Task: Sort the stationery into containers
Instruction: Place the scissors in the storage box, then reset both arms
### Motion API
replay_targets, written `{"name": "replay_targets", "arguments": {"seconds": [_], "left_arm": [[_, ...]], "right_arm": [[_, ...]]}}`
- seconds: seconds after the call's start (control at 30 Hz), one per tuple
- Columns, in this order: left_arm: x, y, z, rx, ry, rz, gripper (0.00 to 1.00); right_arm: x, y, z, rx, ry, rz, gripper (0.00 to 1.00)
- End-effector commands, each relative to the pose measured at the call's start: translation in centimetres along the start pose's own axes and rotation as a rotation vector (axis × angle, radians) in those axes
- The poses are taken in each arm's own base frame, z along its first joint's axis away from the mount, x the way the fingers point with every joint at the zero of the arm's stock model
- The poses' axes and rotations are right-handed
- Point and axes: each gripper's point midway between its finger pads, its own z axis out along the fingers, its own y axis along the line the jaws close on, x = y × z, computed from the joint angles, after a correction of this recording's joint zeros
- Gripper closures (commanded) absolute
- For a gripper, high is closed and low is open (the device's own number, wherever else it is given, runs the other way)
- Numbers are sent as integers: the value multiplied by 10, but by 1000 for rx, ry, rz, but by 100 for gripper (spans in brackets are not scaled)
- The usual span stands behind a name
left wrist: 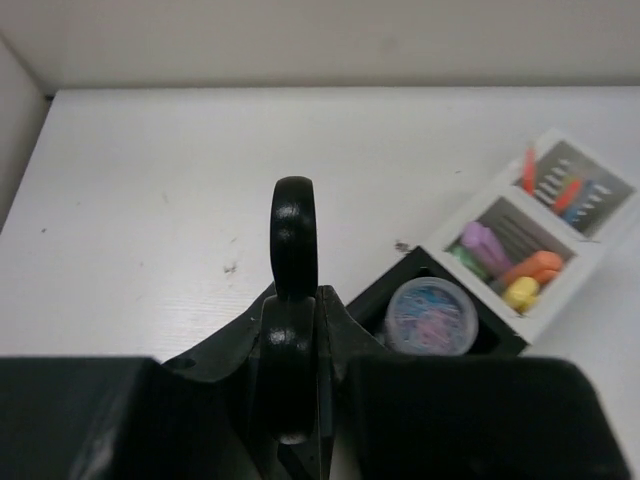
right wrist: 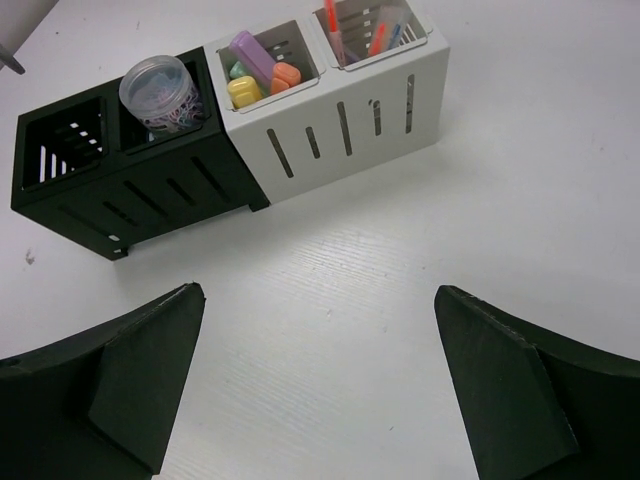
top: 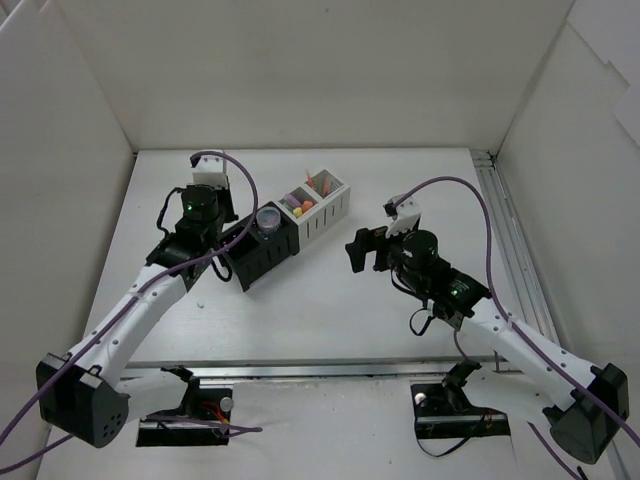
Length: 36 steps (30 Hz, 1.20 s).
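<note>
Last item looks to be in hand: the L gripper is clamped tight on the scissors. At least that's how I read the black loop seen edge-on in the left wrist view, sticking out past the fingers. Blades aren't visible, so can't say how they hang. The gripper sits at the near-left end of the organiser, just beside the black bin w/ the tub in it; whether it's right over the end bin or a bit to the side, can't tell. That end black bin looks empty in the right wrist view, so I'd take it as the target. The rest is sorted: tub in the second black bin, chunky pastel bits in the next white bin, pens in the far-right white bin. No loose stationery shows on the table. Next move, as I judge it: line the scissors up over the end bin's mouth, bring them down w/o catching the rim or knocking the tub next door, then let go. The mouth looks narrow vs. the handle, so orientation matters. The R gripper is spread wide, holds nothing and touches nothing — it hangs over bare table on the near-right side of the white bins, well apart from the L arm.
</note>
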Motion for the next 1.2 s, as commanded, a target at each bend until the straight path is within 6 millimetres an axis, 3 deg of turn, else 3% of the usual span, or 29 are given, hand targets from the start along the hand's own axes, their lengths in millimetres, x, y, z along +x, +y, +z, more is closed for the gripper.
{"name": "replay_targets", "arguments": {"seconds": [0.0,0.13,0.33,0.73,0.77,0.8,0.87,0.9,1.0,1.07,1.17], "left_arm": [[-1,31,19,-132,-25,-25,100],[28,28,35,-99,39,-72,100],[50,20,30,-50,62,-119,100],[49,14,10,17,23,-147,100],[52,14,11,18,25,-149,95],[60,14,11,16,38,-154,81],[65,12,12,23,52,-157,64],[67,12,13,23,59,-156,43],[68,9,11,40,70,-161,26],[67,9,9,39,71,-165,22],[48,11,-2,41,40,-176,8]], "right_arm": [[-23,-6,-5,38,-90,-5,2],[-20,-15,-8,80,-80,-14,2],[-15,-21,-10,110,-71,-18,2],[-5,-25,-10,124,-55,-8,2],[-5,-26,-9,125,-54,-8,2],[-4,-25,-9,122,-53,-6,2],[-5,-25,-10,123,-54,-2,2],[-7,-26,-11,128,-58,2,2],[-7,-29,-15,138,-64,3,2],[-9,-30,-19,140,-75,6,2],[-7,-36,-22,173,-84,23,2]]}}
